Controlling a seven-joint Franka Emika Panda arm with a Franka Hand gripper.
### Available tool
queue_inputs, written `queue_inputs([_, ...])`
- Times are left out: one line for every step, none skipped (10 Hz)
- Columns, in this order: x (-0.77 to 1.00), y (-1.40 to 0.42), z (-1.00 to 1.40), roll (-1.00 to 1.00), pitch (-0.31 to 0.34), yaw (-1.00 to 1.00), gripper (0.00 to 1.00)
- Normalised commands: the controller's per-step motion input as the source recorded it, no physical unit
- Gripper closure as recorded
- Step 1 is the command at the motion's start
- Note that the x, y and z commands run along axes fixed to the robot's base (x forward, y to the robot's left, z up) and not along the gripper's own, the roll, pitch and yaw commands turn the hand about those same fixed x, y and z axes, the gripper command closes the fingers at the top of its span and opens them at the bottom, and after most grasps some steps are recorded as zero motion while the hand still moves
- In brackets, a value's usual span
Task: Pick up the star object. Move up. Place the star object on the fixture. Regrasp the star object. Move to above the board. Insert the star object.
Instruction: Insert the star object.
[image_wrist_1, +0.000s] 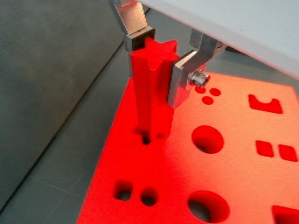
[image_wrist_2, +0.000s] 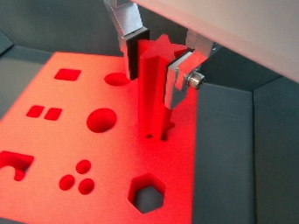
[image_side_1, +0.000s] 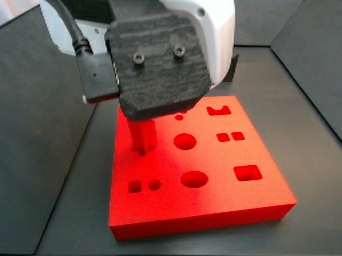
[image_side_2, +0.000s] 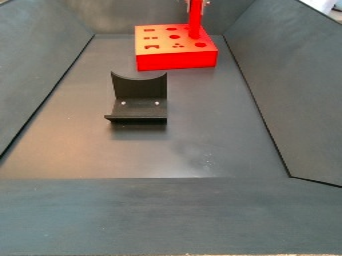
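Observation:
The star object (image_wrist_1: 149, 92) is a bright red peg with a star-shaped top, standing upright. In both wrist views my gripper (image_wrist_1: 159, 58) (image_wrist_2: 159, 58) is shut on its upper end, one silver finger (image_wrist_2: 177, 74) on each side. Its lower end (image_wrist_2: 152, 131) meets the board (image_wrist_2: 70, 118) at a dark cutout near one edge; how deep it sits I cannot tell. In a side view the gripper body (image_side_1: 160, 65) hides most of the star object (image_side_1: 139, 138) above the board (image_side_1: 201, 200). In another side view the star object (image_side_2: 195, 22) stands on the board (image_side_2: 174, 55) at the far end.
The fixture (image_side_2: 136, 97) stands on the dark floor, nearer the camera than the board. Sloping dark walls (image_side_2: 47, 90) enclose the floor on both sides. The board carries round, square and hexagon (image_wrist_2: 147, 192) cutouts.

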Motion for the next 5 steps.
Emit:
queue_inputs([-0.01, -0.05, -0.26, 0.11, -0.043, 0.00, 1.00])
queue_inputs([-0.08, -0.10, -0.27, 0.03, -0.043, 0.00, 1.00])
queue_inputs([0.00, -0.24, -0.39, 0.04, -0.039, 0.00, 1.00])
queue_inputs([0.00, -0.21, -0.43, 0.05, -0.039, -0.08, 1.00])
queue_inputs([0.00, -0.13, -0.53, 0.07, -0.031, -0.17, 1.00])
